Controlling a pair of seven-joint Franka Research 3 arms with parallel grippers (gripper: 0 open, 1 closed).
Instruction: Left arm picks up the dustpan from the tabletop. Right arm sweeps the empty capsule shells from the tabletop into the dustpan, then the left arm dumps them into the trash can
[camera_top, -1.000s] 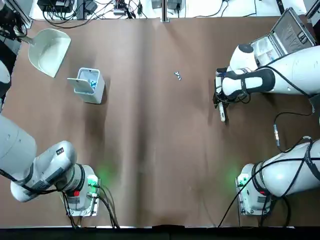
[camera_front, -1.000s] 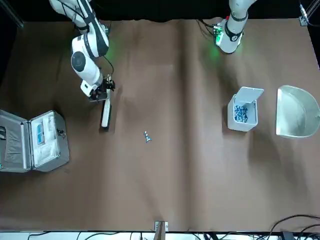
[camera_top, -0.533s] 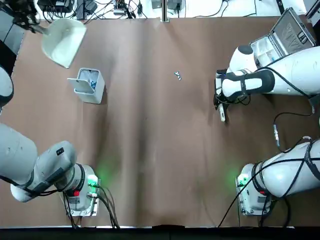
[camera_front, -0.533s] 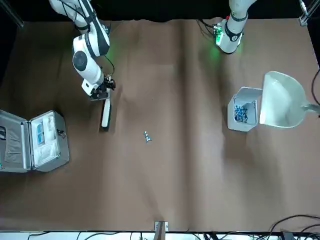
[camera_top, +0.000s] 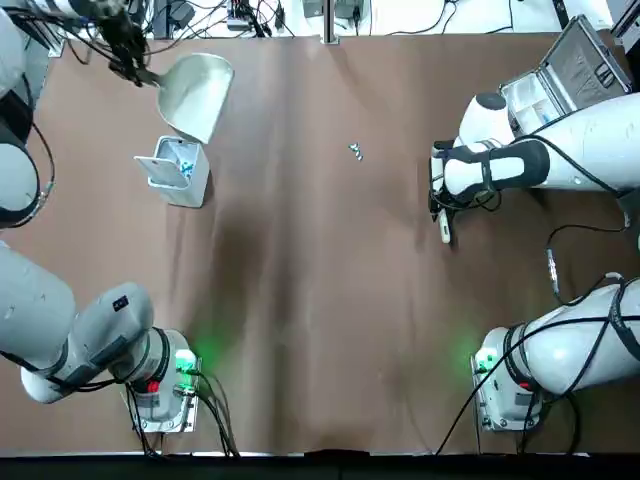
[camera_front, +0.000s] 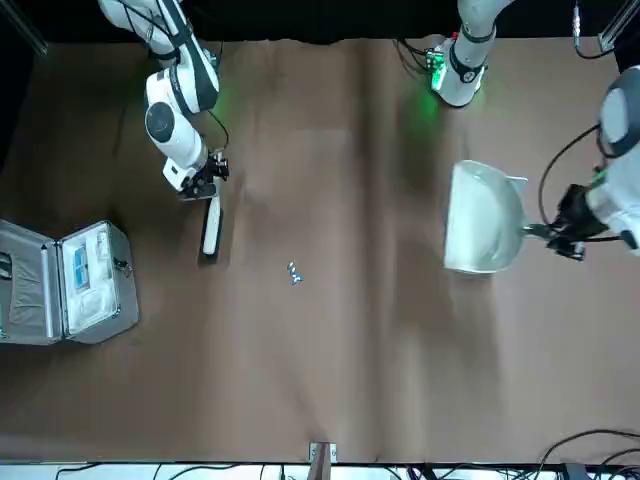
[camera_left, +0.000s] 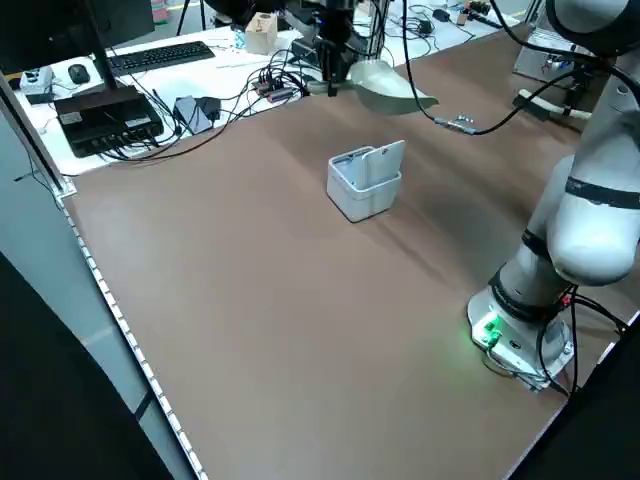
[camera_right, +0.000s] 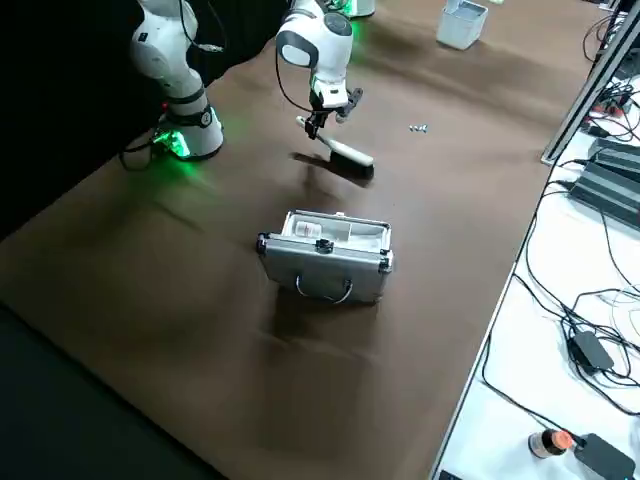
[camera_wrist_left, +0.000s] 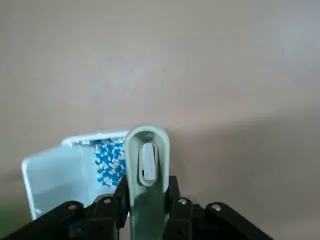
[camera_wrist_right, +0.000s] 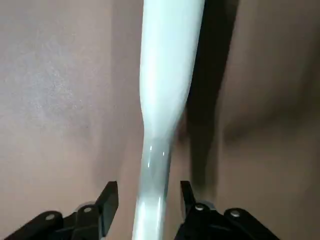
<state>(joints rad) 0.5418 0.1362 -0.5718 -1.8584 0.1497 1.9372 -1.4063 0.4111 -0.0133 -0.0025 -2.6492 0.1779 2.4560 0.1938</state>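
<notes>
Brought inward with the dustpan (camera_front: 480, 220), nearer to the shells

Pinching the dustpan's thin handle in the left claw (camera_front: 550, 234), at the far left of the desk (camera_top: 300, 300). Carried toward the middle over the last second, with the wide scoop leading out to the robot's right of the claw. Held raised, to judge by the front view, where it hides most of the trash can (camera_top: 180, 175). See the can just nearer the robot than the scoop in the top view, lid open.

Look farther right for the capsule shells (camera_top: 355, 151), well apart from the left claw and from the scoop's edge, unswept. Take this shift as progress on the approach, with lowering the scoop beside the shells still to do, and clearing the can's lid to mind.

Find the right claw (camera_wrist_right: 150, 200) beyond the shells, spread around the brush (camera_wrist_right: 167, 75) handle, with gaps visible on both sides. Needs closing on that handle, by the look of it, before any sweeping.
</notes>
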